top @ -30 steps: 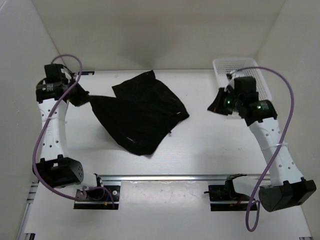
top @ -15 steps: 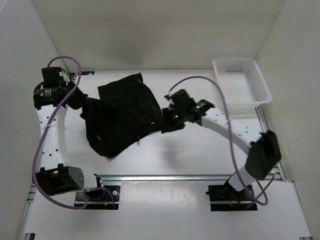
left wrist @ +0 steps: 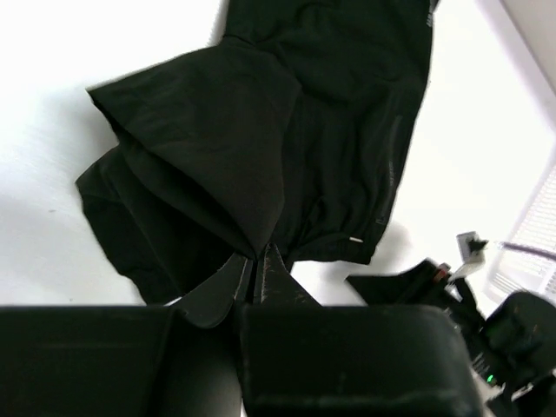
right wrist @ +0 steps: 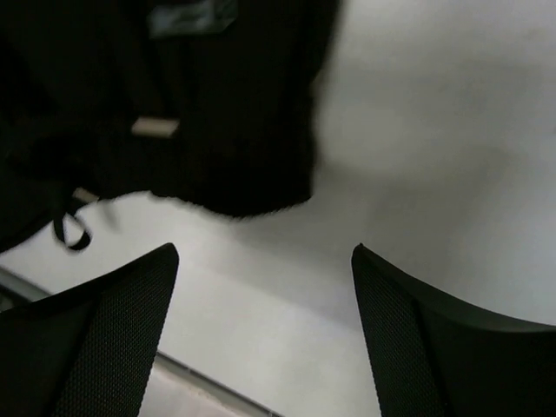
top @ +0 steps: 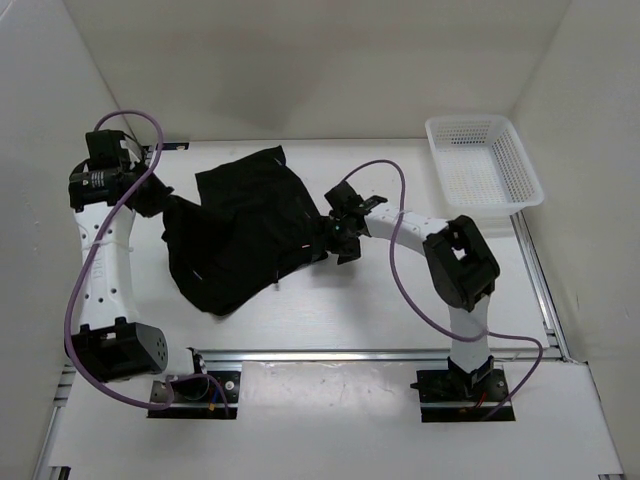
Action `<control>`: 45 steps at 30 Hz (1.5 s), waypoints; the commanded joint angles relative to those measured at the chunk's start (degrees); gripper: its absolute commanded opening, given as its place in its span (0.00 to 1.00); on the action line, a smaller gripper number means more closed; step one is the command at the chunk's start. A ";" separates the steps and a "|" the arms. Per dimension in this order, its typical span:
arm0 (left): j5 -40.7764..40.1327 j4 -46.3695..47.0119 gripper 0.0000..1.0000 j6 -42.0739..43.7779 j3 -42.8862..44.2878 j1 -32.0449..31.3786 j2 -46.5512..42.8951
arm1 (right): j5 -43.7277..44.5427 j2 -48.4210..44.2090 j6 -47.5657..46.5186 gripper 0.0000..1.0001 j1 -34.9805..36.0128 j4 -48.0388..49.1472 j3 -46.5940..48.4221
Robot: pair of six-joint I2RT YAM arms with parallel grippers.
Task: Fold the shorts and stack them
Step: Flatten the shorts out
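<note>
The left gripper [left wrist: 256, 261] is pressed together on a pinched-up corner of the shorts [left wrist: 261, 130], and the cloth tents off its tips. The right gripper [right wrist: 261, 265] stands spread wide and holds nothing. It hovers low over the table [right wrist: 417, 130], with the shorts' hem just beyond its tips toward 11 o'clock.

From above, the shorts lie rumpled left of the table's centre. The left gripper is at their 10 o'clock edge and the right at their 3 o'clock edge. The basket [top: 485, 165] sits well apart at the table's 2 o'clock.

The likely risks are that the right jaws close short of the hem and catch nothing, or that they bite several layers and bunch the fold. A tug from the left arm could also drag the cloth away.
</note>
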 commanded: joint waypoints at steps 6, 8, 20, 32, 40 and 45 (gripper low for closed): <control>-5.07 -2.05 0.10 2.11 2.48 2.17 1.35 | -0.94 9.60 1.69 0.79 -4.91 4.14 7.77; -5.07 -2.05 0.10 2.64 1.96 3.50 1.35 | -2.42 11.97 1.69 0.67 -5.52 4.14 9.61; -3.41 -2.58 0.63 3.95 1.43 6.67 5.57 | 4.41 17.60 -7.27 0.00 -18.60 -6.30 25.77; 0.47 -1.44 1.00 5.54 -0.85 6.67 7.59 | 6.02 20.09 -12.73 0.89 -19.87 -14.16 45.43; 1.70 1.63 0.80 5.54 -8.75 6.67 4.70 | 1.71 -7.76 -2.03 0.85 -11.95 -1.94 0.00; 3.10 4.44 0.55 4.84 -17.28 5.96 -0.31 | -4.36 -20.79 13.80 0.79 -13.00 10.72 -25.42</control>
